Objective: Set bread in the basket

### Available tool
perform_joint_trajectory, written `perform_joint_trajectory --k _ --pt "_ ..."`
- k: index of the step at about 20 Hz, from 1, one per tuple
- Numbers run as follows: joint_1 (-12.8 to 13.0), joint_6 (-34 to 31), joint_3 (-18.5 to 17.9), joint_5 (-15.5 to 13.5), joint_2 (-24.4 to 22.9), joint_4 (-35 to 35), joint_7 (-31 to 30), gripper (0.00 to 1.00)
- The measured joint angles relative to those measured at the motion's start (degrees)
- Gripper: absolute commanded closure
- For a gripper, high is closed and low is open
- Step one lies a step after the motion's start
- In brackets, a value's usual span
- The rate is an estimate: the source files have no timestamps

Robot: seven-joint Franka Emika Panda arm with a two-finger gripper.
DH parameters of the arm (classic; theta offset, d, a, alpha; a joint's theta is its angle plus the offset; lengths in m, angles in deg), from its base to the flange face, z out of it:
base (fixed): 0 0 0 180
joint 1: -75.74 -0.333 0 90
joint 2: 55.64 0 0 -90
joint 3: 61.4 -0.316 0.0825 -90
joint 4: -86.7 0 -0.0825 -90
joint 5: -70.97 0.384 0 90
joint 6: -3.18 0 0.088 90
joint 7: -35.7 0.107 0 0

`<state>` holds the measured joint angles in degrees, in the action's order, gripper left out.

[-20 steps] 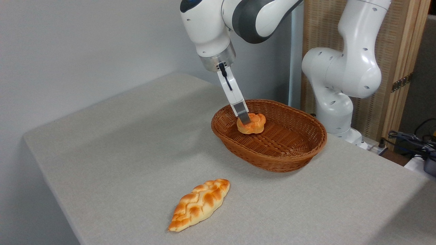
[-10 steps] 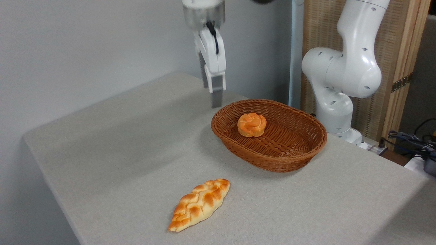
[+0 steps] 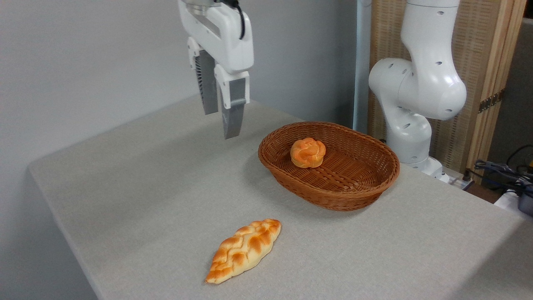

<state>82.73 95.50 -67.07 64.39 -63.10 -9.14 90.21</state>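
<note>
The bread, a small round knotted bun with an orange crust, lies inside the oval brown wicker basket, toward its far left side. My gripper hangs in the air well to the left of the basket and above the table. Its two fingers stand apart with nothing between them, so it is open and holds nothing.
A longer braided, leaf-shaped loaf lies on the grey table near the front edge. The arm's white base stands behind the basket at the right. Cables lie at the far right.
The gripper let go of the bun in the basket, rose, and has swung left and toward the camera. The bun stays where it was dropped.
</note>
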Motion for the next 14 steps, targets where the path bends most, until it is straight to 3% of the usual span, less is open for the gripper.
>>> perform_joint_trajectory --k 4,7,10,14 --pt "-0.73 -0.95 0.24 0.08 2.07 2.27 -4.36 0.0" --pt "-2.02 -0.97 2.87 0.16 2.93 2.32 -7.91 0.0" --pt "-4.15 -1.18 5.9 0.27 3.6 2.33 -8.52 0.0" --pt "-4.59 -1.6 6.51 2.61 4.2 2.33 -8.52 0.0"
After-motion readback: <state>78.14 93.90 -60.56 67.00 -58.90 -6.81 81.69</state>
